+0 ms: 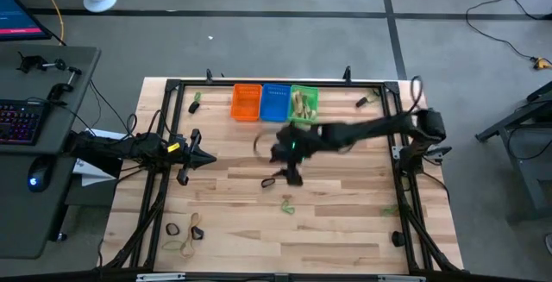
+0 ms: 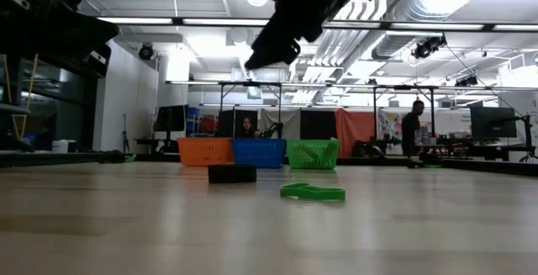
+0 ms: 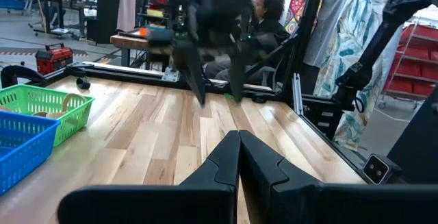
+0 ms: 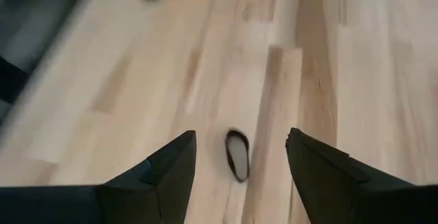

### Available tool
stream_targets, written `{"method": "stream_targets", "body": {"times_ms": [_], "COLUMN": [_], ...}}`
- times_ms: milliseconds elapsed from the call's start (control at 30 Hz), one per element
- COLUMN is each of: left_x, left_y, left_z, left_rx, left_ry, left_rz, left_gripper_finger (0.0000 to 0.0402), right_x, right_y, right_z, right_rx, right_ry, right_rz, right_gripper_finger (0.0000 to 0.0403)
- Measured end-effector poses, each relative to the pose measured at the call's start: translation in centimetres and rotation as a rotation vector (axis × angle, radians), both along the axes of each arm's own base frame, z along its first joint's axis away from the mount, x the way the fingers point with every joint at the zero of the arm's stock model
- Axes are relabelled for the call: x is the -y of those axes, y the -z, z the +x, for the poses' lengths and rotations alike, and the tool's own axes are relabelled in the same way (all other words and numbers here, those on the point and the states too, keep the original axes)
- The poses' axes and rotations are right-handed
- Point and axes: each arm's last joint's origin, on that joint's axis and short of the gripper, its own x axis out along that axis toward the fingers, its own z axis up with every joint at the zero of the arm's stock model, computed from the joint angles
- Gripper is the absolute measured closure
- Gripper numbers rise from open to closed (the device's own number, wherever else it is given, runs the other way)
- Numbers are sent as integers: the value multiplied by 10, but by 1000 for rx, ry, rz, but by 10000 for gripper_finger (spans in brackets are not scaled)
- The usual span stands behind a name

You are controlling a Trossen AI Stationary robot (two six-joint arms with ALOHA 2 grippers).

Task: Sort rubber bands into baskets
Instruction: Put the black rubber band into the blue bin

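While the pale plank tabletop point(image 1: 328, 230) lies under bright ceiling lights, a few loose rubber bands sit near its front edge: a green one point(image 1: 286, 205) near the middle and tan ones point(image 1: 196, 231) by the front left corner. Above mid-table the right gripper point(image 4: 239, 157) hangs half open and holds nothing, a black band point(image 4: 237, 155) lying on the wood between its fingers. The left gripper point(image 3: 239, 157), pinched shut and empty, waits by the left edge. Three baskets line the far edge: orange point(image 1: 246, 102), blue point(image 1: 275, 102), and green point(image 1: 304, 101), which holds tan bands. Beyond the table, two people show.
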Motion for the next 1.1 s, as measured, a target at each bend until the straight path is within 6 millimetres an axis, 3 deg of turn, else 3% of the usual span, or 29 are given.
{"method": "stream_targets", "body": {"times_ms": [100, 267, 700, 900, 1000, 1100], "left_x": [0, 0, 0, 0, 0, 0], "left_y": [0, 0, 0, 0, 0, 0], "left_z": [0, 0, 0, 0, 0, 0], "left_rx": [0, 0, 0, 0, 0, 0], "left_ry": [0, 0, 0, 0, 0, 0], "left_rz": [0, 0, 0, 0, 0, 0], "left_gripper_finger": [401, 401, 401, 401, 401, 401], "right_x": [-18, -30, -32, -33, -33, -34], "right_y": [20, 50, 101, 114, 118, 119], "right_z": [5, 12, 25, 31, 32, 33], "right_rx": [-55, -143, -188, -159, -159, -153], "right_ry": [47, 91, -71, -79, -104, -109], "right_rz": [-57, -35, -136, -186, -203, -203], "right_gripper_finger": [187, 187, 187, 189, 211, 277]}}
